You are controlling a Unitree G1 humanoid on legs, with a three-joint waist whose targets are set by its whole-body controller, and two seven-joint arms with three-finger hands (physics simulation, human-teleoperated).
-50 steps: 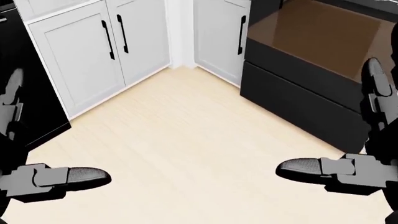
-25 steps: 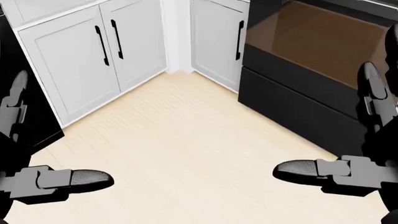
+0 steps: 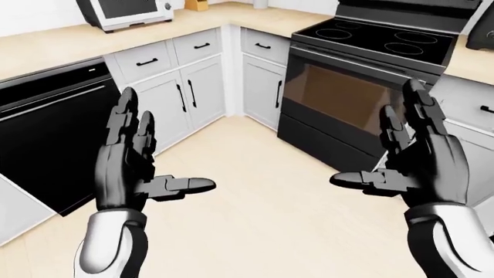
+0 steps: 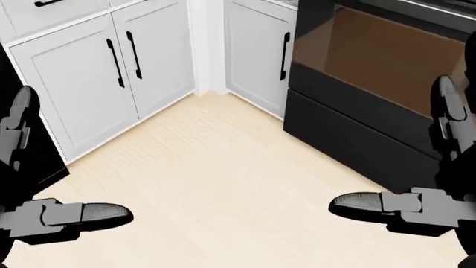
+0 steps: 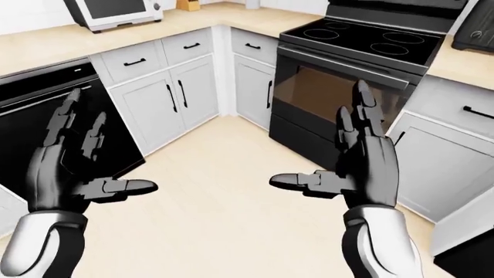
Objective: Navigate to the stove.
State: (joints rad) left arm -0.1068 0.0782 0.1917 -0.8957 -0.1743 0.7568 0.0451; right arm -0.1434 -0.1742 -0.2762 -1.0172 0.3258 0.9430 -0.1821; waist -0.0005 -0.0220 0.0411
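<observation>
The black stove (image 3: 363, 69) stands at the upper right of the left-eye view, with a glass cooktop (image 5: 363, 39) and a brown-tinted oven door (image 4: 386, 50). My left hand (image 3: 131, 165) is open and empty, fingers spread upward, at the left. My right hand (image 3: 417, 159) is open and empty at the right, in front of the stove's lower right corner. In the head view only the thumbs (image 4: 82, 215) and finger edges show, over the floor.
White corner cabinets (image 3: 181, 95) with black handles stand left of the stove. A black dishwasher (image 3: 46, 139) is at the far left. A microwave (image 3: 127, 10) sits on the beige counter. More white cabinets (image 5: 456, 150) stand right of the stove. Light wood floor (image 4: 223, 184) lies between.
The whole head view has shifted: cabinets and oven door sit slightly lower and larger, so the camera has moved closer to the corner and stove. Both hands keep their open pose.
</observation>
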